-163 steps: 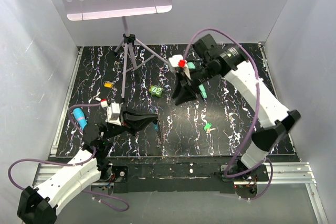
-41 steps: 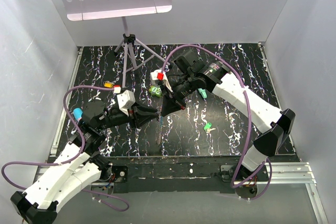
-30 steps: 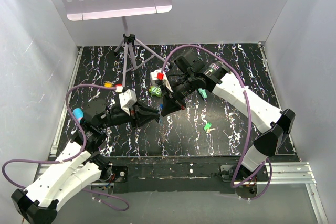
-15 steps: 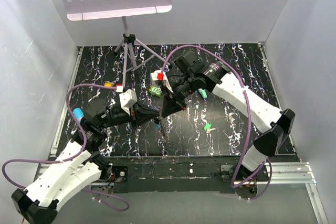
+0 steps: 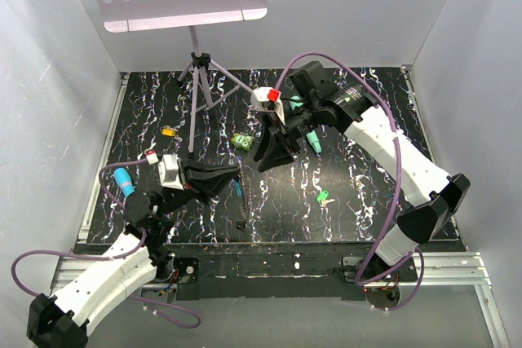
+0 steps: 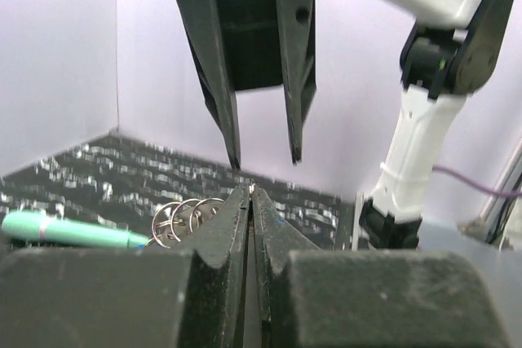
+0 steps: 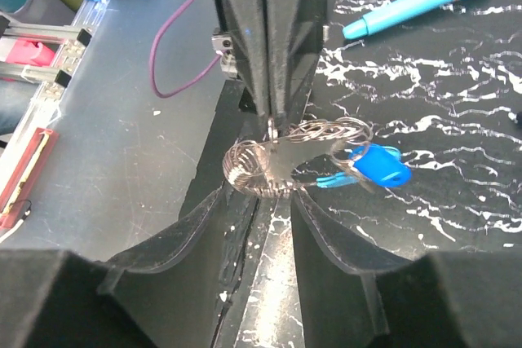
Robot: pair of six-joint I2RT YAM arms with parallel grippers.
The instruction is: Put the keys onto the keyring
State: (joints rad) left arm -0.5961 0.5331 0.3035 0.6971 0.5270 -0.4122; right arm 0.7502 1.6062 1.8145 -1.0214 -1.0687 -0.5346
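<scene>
Top external view shows the left gripper (image 5: 232,177) high over the middle of the table (image 5: 367,201), clamped on the keyring (image 5: 241,205), whose fine grey chain dangles below the fingertips toward the near edge. Half a second ago the two grippers were nearly nose to nose above the middle of the table. Since then the right gripper (image 5: 275,159) has lifted back toward the rear and the left one has drawn toward its own base, so the two are now apart. The ring has stayed with the left gripper throughout. The right wrist camera looks at it from a slant: a cluster of wire loops with the blue clasp (image 7: 379,165) off to one side, pinched between the left fingertips. The right gripper's own fingers are partly open above the ring and carry nothing (the left wrist camera agrees, showing two separated black fingers hanging above). Both keys are on the table: the light green key (image 5: 324,198) lies near the right arm's side, well apart from the ring, and the yellow-orange key (image 5: 168,130) far left. The teal pen (image 5: 313,143) lies just beside the right gripper. The meeting looks to have yielded no threading, so I judge the task barely begun. The right gripper would next need to take the ring from the left gripper.
</scene>
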